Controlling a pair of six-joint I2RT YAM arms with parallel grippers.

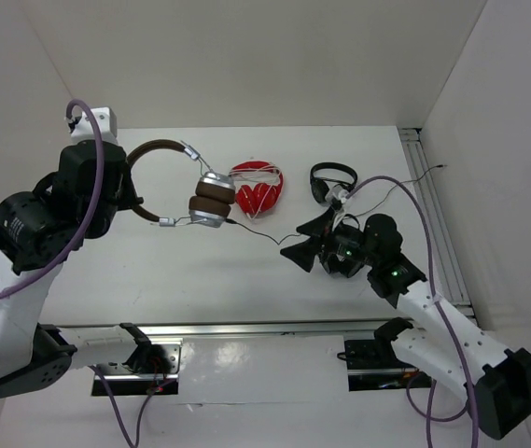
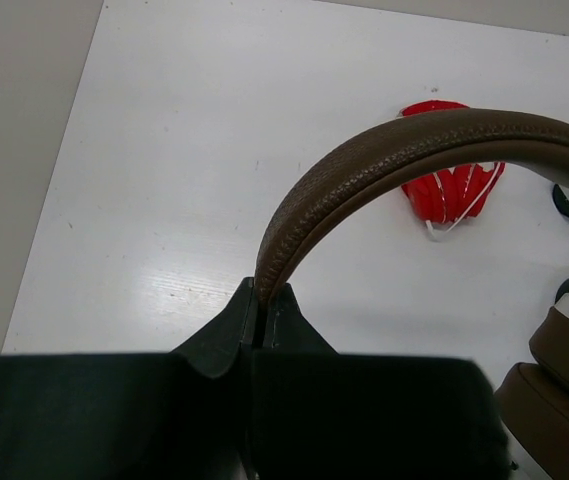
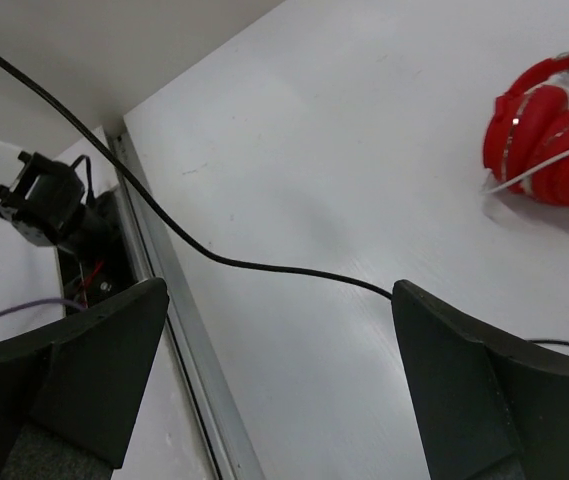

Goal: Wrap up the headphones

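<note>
1. Grip comes first: the left gripper (image 2: 262,302) is pressed together on the brown stitched headband of the over-ear headphones with brown pads and silver cups (image 1: 211,201). It holds them lifted over the far left of the white table (image 1: 200,280). The 2 cups hang to the right of the fingers.
2. Cable next: the thin dark cable (image 1: 257,233) leaves the cups and runs right and nearer, sagging toward the other arm.
3. Right gripper (image 3: 276,290) is spread wide. The cable crosses the gap between its 2 fingers and is not pinched. It should probably close on the cable here, then lead it round the cups in even loops with light tension while the left arm holds steady.
4. Obstacles: the red folded headphones with white cord (image 1: 258,187) lie just right of the cups, where a swinging loop could snag. A small black pair (image 1: 332,179) sits just beyond the right gripper.
5. Far right, the cable's tail trails toward the aluminium rail (image 3: 179,320), where it might catch.
</note>
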